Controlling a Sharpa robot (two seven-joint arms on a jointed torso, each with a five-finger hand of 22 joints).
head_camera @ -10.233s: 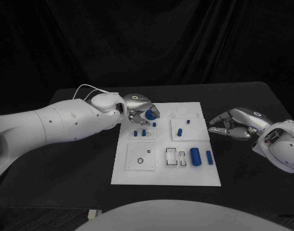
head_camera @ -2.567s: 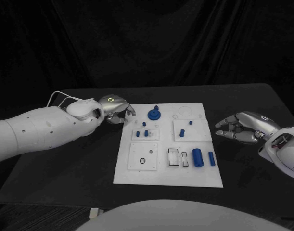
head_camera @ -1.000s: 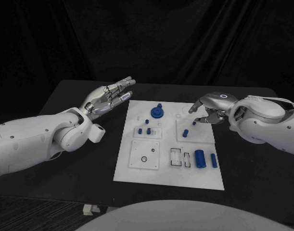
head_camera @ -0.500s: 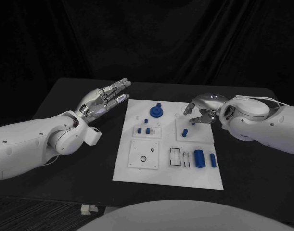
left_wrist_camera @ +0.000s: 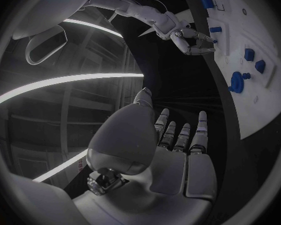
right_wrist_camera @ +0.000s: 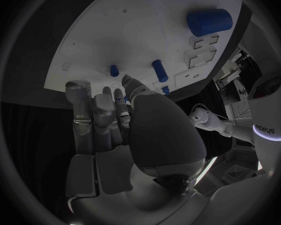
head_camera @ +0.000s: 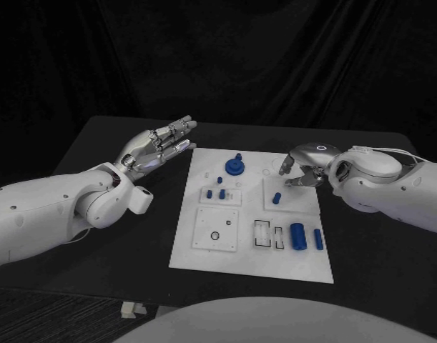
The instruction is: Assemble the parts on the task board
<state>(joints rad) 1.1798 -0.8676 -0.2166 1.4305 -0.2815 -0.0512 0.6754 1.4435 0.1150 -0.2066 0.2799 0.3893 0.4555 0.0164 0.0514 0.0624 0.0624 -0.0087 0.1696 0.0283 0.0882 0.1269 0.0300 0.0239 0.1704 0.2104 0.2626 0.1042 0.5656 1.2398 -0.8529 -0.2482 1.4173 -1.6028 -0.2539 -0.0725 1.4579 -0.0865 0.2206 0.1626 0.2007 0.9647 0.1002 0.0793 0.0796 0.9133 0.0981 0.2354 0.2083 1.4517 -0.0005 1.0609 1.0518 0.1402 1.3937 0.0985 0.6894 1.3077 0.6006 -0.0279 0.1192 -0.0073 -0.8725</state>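
Note:
The white task board (head_camera: 249,246) lies in the middle of the table. A round blue part with a knob (head_camera: 234,166) stands near its far edge, with small blue pegs (head_camera: 215,194) below it. My right hand (head_camera: 302,168) hovers over the board's far right area, fingers pointing down at a small blue peg (head_camera: 285,184) and holding nothing. In the right wrist view that peg (right_wrist_camera: 114,70) lies just beyond my fingertips (right_wrist_camera: 107,92). My left hand (head_camera: 161,145) is raised left of the board, palm sideways, fingers straight and spread, empty.
Another peg (head_camera: 277,198) stands nearer on the right panel. Two blue cylinders (head_camera: 297,236) lie side by side near the board's front right, beside rectangular slots (head_camera: 264,234). A ring (head_camera: 212,236) marks the front left panel. Bare black table surrounds the board.
The left hand has left the round blue part on the board and drawn back, opening palm sideways. The right hand came from the table's right side onto the board, then sank slightly.

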